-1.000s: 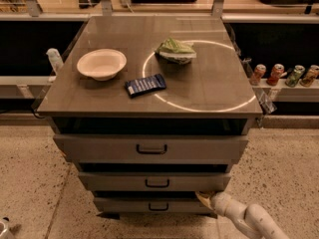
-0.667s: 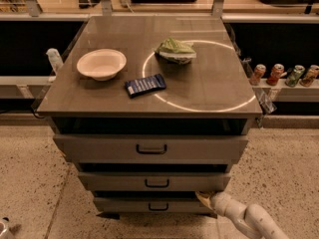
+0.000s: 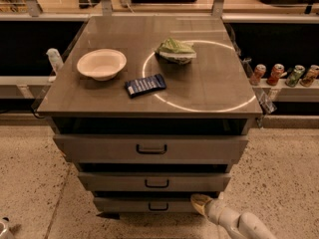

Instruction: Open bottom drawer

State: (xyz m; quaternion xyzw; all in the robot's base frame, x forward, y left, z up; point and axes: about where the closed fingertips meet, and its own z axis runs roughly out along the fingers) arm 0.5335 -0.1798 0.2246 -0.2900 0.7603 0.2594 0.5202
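The grey cabinet has three drawer fronts stacked under its top. The bottom drawer (image 3: 124,204) is the lowest and narrowest, with a small black loop handle (image 3: 158,206). The middle drawer (image 3: 114,181) and the wide top drawer (image 3: 99,149) are above it. My gripper (image 3: 199,203), pale with a yellowish tip, comes in from the lower right on a white arm (image 3: 239,224). Its tip is at the right end of the bottom drawer front, to the right of the handle.
On the cabinet top (image 3: 214,83) are a white bowl (image 3: 101,63), a dark blue snack bag (image 3: 145,85) and a green chip bag (image 3: 175,51). Several cans (image 3: 284,74) stand on a ledge at the right. Speckled floor (image 3: 30,183) lies around the cabinet.
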